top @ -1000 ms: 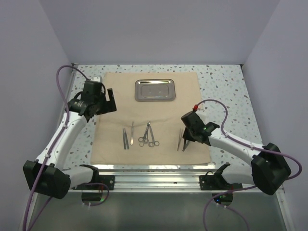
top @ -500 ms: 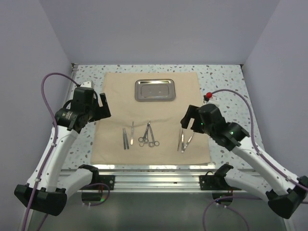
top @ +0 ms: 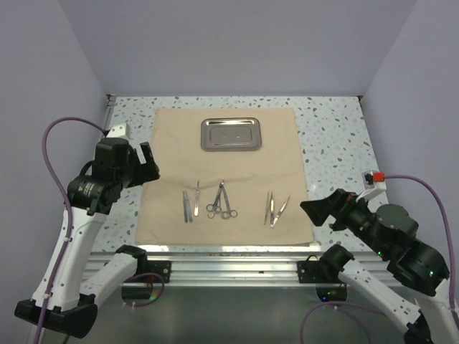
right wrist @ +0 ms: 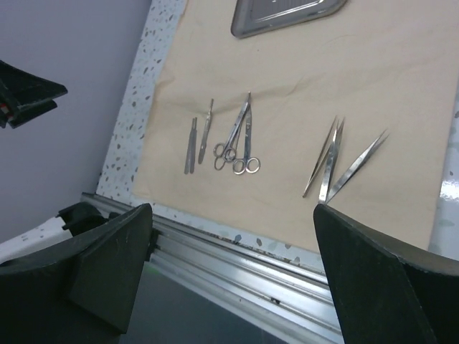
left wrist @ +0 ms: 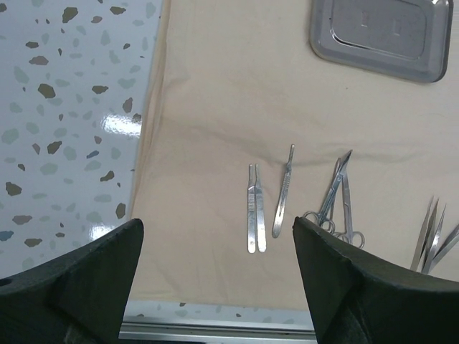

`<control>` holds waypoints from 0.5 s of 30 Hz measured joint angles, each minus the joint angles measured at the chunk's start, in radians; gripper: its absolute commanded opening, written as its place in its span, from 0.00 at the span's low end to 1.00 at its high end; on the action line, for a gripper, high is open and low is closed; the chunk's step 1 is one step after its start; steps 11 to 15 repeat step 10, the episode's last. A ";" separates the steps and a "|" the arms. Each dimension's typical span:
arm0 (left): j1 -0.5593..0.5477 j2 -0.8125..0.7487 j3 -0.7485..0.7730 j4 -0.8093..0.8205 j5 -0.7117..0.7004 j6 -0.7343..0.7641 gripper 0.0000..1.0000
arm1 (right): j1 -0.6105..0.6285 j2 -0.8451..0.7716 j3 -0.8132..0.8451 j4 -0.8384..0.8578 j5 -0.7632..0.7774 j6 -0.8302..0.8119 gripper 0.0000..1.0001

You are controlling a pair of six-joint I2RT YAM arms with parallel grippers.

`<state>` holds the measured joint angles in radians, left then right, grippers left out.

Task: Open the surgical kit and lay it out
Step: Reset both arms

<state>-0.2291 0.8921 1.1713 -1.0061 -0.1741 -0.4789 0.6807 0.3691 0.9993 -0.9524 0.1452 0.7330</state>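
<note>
On cloth (top: 229, 168): tray (top: 230, 134) far end, instruments (top: 219, 201) rowed near edge. L gripper (top: 145, 163) & R gripper (top: 323, 208) spread wide.

A speckled tabletop (left wrist: 64, 107) lies beyond and left of my left jaws, while a metal rail (right wrist: 237, 265) runs between my right jaws.

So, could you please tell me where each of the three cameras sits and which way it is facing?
Top external: fixed above and behind the robot, looking down on the table; both arms show, left gripper and right gripper open.
Left wrist: above the cloth's left side, looking down; its two dark fingers frame the bottom.
Right wrist: high at the near right corner, looking forward and left across the cloth; its fingers fill the bottom corners.
Shared: all three show the tray, scissors and tweezers.
</note>
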 measured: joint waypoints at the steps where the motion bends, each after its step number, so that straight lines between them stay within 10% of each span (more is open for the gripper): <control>1: 0.000 -0.003 -0.001 0.000 0.003 0.000 0.89 | 0.000 -0.026 0.000 -0.010 -0.004 0.002 0.98; 15: 0.000 0.011 -0.001 -0.001 0.007 0.000 0.88 | 0.000 -0.065 0.045 -0.104 -0.006 0.014 0.98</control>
